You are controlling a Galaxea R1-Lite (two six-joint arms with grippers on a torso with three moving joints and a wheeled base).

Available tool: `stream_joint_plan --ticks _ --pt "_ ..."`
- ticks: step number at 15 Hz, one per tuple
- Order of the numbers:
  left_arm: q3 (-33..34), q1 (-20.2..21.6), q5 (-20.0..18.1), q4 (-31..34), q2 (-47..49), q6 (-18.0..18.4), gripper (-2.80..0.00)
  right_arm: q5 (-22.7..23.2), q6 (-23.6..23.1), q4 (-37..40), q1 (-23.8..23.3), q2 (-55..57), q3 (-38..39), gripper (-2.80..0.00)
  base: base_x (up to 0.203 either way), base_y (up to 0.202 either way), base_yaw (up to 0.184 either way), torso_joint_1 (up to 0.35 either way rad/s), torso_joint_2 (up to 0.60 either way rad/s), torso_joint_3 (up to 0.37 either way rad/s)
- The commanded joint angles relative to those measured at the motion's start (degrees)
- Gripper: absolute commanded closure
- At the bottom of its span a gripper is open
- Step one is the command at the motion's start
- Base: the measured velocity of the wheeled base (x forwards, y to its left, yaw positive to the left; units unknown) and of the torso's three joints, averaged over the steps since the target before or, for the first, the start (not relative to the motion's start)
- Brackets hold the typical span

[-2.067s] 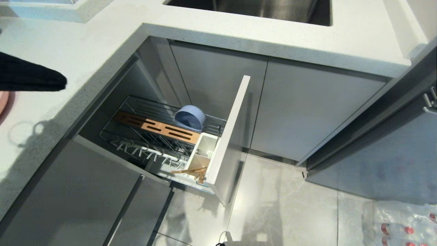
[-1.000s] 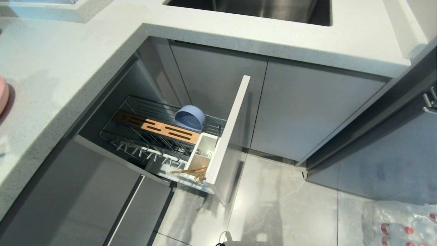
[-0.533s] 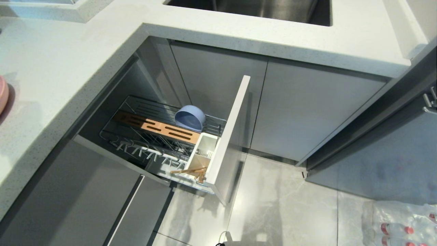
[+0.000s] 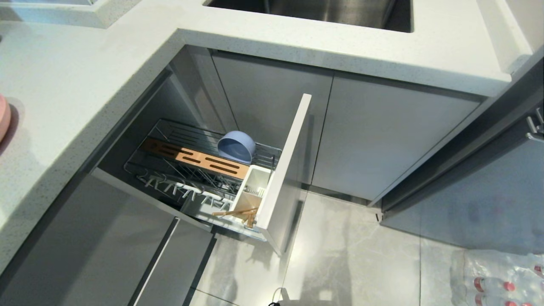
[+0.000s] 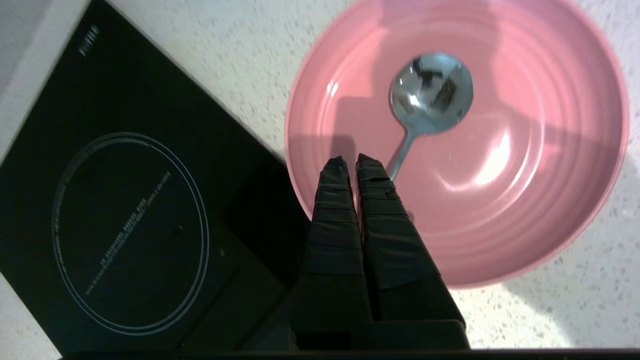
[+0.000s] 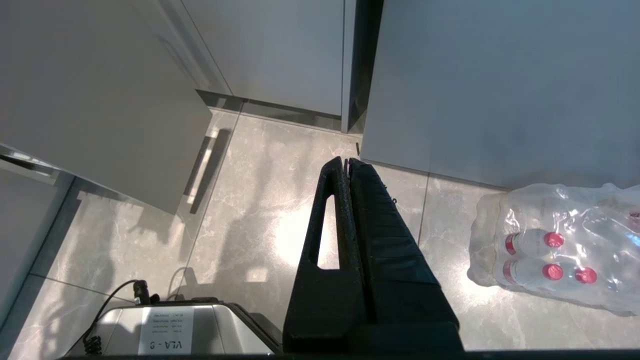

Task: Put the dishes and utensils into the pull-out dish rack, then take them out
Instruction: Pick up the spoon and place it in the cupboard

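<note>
The pull-out dish rack stands slid out under the counter. Its wire basket holds the blue-grey bowl on edge behind the wooden insert. The chopsticks lie across the white cutlery holder. A sliver of the pink plate shows at the counter's far left. In the left wrist view my left gripper hangs shut and empty above the plate. The spoon lies in the plate, its handle end hidden behind the fingers. My right gripper is parked shut over the floor.
A black induction hob lies beside the plate on the white counter. The sink is at the back, with grey double-door fronts below. A wrapped pack of bottles lies on the floor, right of my base.
The left arm's dark shape, over the counter at the head view's left edge two seconds ago, has gone out of that view. The rack and its contents have not moved.
</note>
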Motion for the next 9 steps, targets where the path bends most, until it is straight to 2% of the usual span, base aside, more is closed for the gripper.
stream_joint_plan --ticks 1,4,7,9 --pt "0.0 0.1 -0.2 1.2 0.4 1.5 0.00 0.0 0.0 0.0 0.0 0.0 0.0 0.00 0.000 0.000 0.000 0.000 0.00 0.000" --pt "0.0 0.2 0.2 6.1 0.1 6.7 0.00 0.0 0.0 0.0 -0.1 0.0 0.0 0.00 0.000 0.000 0.000 0.000 0.00 0.000" --pt "0.1 0.5 3.5 8.5 0.6 9.1 0.00 0.0 0.0 0.0 -0.1 0.1 0.0 0.00 0.000 0.000 0.000 0.000 0.00 0.000" --pt "0.1 0.4 4.5 8.7 1.8 9.8 0.00 0.0 0.0 0.0 0.0 0.1 0.0 0.00 0.000 0.000 0.000 0.000 0.00 0.000"
